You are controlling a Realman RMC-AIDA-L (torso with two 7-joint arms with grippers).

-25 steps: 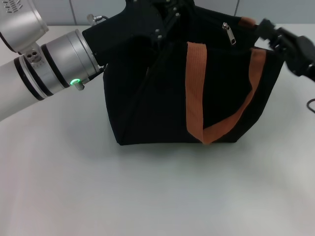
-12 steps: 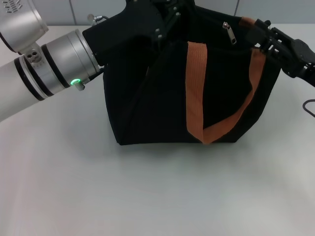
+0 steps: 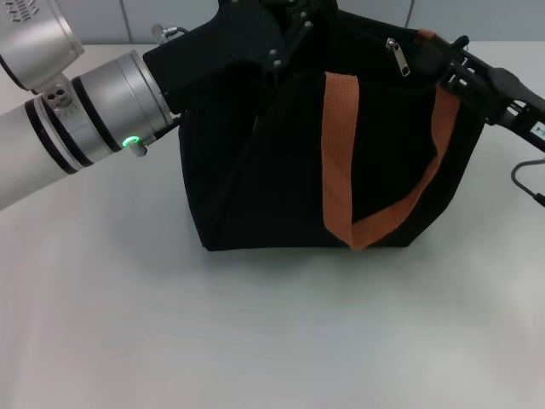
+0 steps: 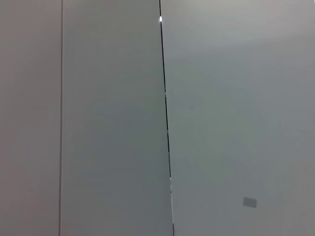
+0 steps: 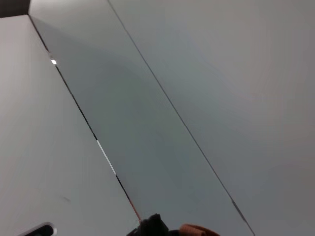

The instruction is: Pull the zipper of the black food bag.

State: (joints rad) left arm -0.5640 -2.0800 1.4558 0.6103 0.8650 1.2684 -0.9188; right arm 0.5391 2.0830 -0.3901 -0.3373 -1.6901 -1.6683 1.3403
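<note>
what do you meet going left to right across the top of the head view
left arm → left gripper at the bag's top left → zipper → right gripper at the bag's top right corner → right arm

Pale grey tabletop [image 3: 255,341], light panelled wall [image 3: 170,21] with thin dark seams behind.
</note>
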